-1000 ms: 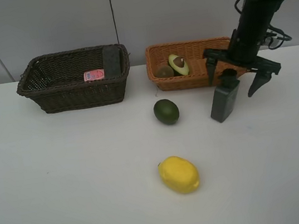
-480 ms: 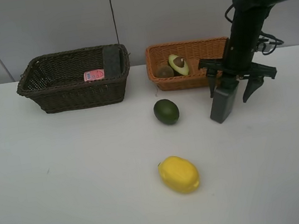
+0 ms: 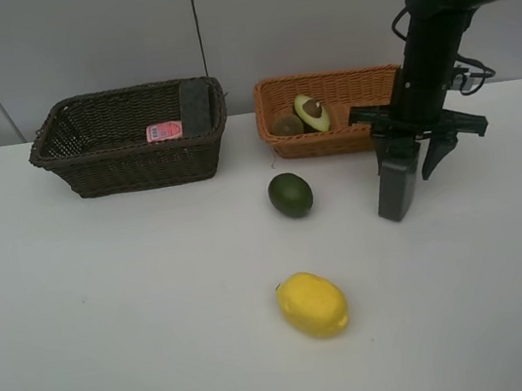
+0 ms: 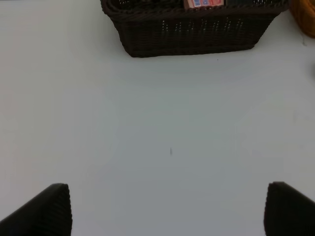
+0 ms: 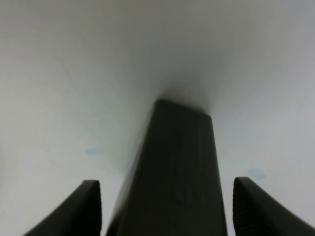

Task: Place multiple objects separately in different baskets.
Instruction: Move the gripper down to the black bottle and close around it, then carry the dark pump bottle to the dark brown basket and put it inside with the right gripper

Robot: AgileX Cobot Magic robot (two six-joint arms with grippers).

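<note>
The dark grey pump bottle (image 3: 396,180) stands almost upright on the white table, in front of the orange-tan basket (image 3: 331,138). My right gripper (image 3: 412,141) is open and straddles the bottle's top; the right wrist view shows the bottle (image 5: 172,177) between both fingers with gaps. The basket holds the halved avocado (image 3: 311,112) and the kiwi (image 3: 287,125). The dark basket (image 3: 129,164) holds the pink bottle (image 3: 164,130) and the dark slab (image 3: 195,105). The green lime-like fruit (image 3: 290,194) and the lemon (image 3: 313,304) lie on the table. My left gripper (image 4: 170,211) is open and empty. The white blue-capped bottle is out of view.
The left wrist view shows the dark basket (image 4: 197,34) across bare table, with a corner of the orange-tan basket (image 4: 306,19) at its edge. A grey wall rises behind the baskets.
The pump bottle has gone from leaning to nearly upright and shifted slightly right. My right gripper has come down around its top with the jaws narrower than before.
</note>
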